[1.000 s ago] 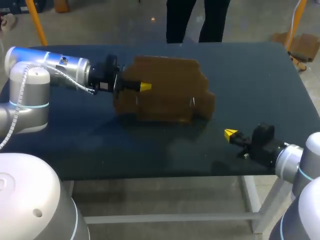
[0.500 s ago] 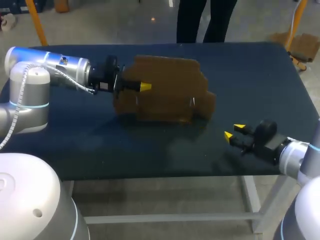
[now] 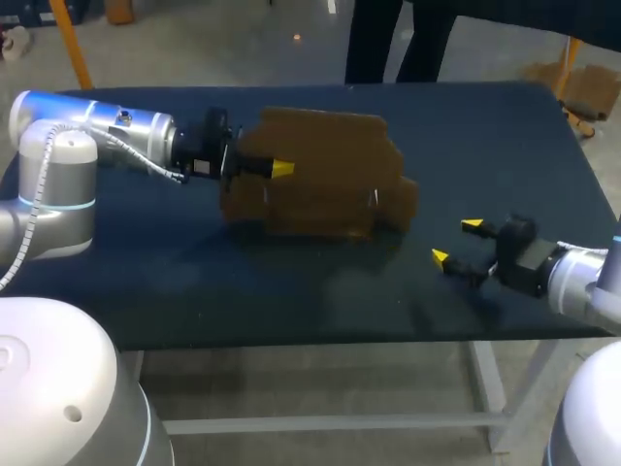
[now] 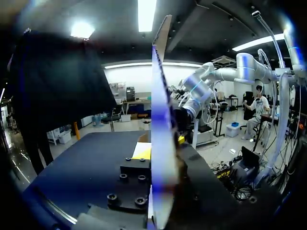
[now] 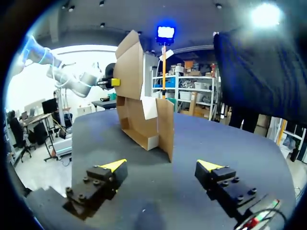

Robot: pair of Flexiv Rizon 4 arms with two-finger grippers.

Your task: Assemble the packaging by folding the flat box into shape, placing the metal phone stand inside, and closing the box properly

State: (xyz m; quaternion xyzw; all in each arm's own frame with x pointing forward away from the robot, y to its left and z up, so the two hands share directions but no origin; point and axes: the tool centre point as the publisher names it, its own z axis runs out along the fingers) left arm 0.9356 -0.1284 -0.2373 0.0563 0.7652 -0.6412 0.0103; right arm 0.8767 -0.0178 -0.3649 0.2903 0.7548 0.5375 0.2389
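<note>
The brown cardboard box [image 3: 320, 180] stands partly folded at the table's middle, with flaps sticking up. My left gripper [image 3: 277, 169] is shut on its upper left flap. In the left wrist view that panel [image 4: 160, 120] runs edge-on between the fingers. My right gripper [image 3: 456, 242] stands open near the front right, apart from the box, with nothing between its fingers. In the right wrist view the open box [image 5: 144, 110] stands ahead of the right gripper [image 5: 160, 167], a pale patch inside it. The left gripper [image 5: 114, 82] pinches its tall flap. I cannot make out the phone stand.
The dark tabletop [image 3: 291, 282] is bare in front of the box and between the box and my right gripper. The front edge [image 3: 320, 335] runs on the near side of my right gripper. A person stands beyond the far edge, holding up a large dark cloth.
My right gripper has gone from shut to wide open and shifted slightly toward the far edge. The left gripper and the box have not moved.
</note>
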